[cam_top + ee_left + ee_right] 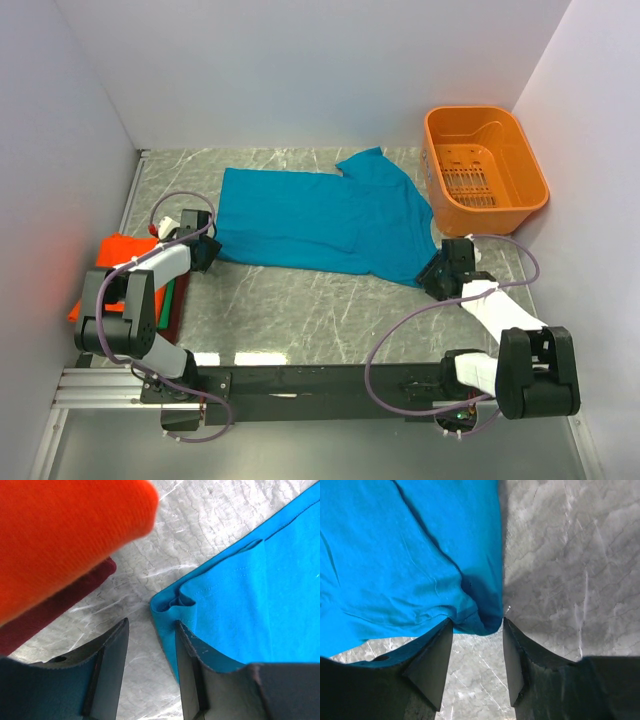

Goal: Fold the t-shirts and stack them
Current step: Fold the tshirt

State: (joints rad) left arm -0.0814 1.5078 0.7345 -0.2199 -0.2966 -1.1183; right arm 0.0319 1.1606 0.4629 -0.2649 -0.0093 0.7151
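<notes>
A teal-blue t-shirt [320, 215] lies half-folded and spread across the middle of the table. My left gripper [205, 250] is open at its near left corner. In the left wrist view the corner's hem [172, 605] sits just ahead of the gripper [150, 647], along the right finger [187, 670]. My right gripper [440, 270] is open at the near right corner. In the right wrist view that corner [477, 617] lies between the fingertips of the gripper [477, 630]. A stack of folded shirts lies at the left: orange [110, 262] on top, green and dark red [176, 300] below.
An orange plastic basket [485, 170] stands at the back right by the wall. White walls close in the left, back and right sides. The folded orange shirt [65, 540] and dark red shirt [50, 615] lie close beside the left gripper.
</notes>
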